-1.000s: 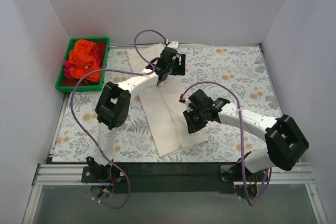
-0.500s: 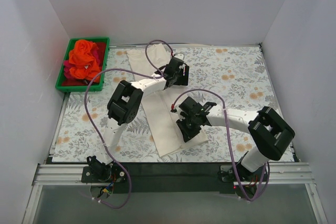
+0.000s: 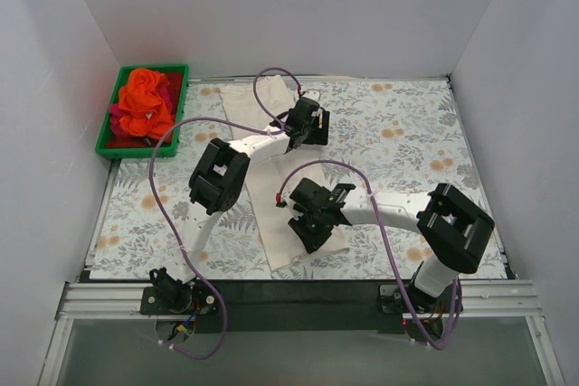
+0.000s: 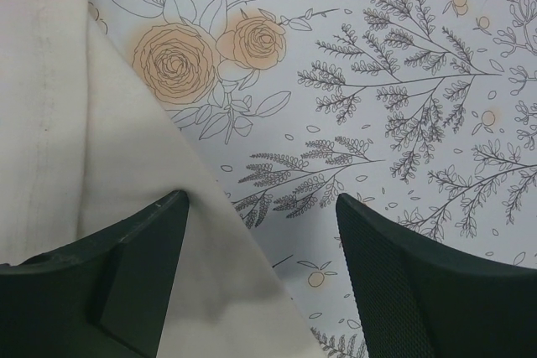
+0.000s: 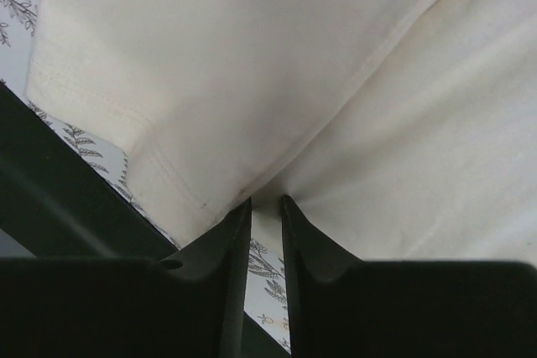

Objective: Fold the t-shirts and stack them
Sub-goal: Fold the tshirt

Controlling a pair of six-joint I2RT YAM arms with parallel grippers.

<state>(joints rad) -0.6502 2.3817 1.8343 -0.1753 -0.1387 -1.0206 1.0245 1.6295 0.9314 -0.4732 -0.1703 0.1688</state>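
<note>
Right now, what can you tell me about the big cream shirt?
The cream t-shirt is soft, plain cloth, folded into a long strip lying flat on the flowery tablecloth, with stitched hems showing. The right gripper is slightly open at a fold near its near end; the left gripper hangs open over one edge.

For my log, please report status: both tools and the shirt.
Left tool open over cream shirt edge. Right tool slightly open at that shirt. Orange and red shirts in green bin, nothing blocking.

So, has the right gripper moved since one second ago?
Yes. The right gripper has moved left and a little nearer to the black rail at the table's near edge, slightly open at the cream t-shirt.
</note>
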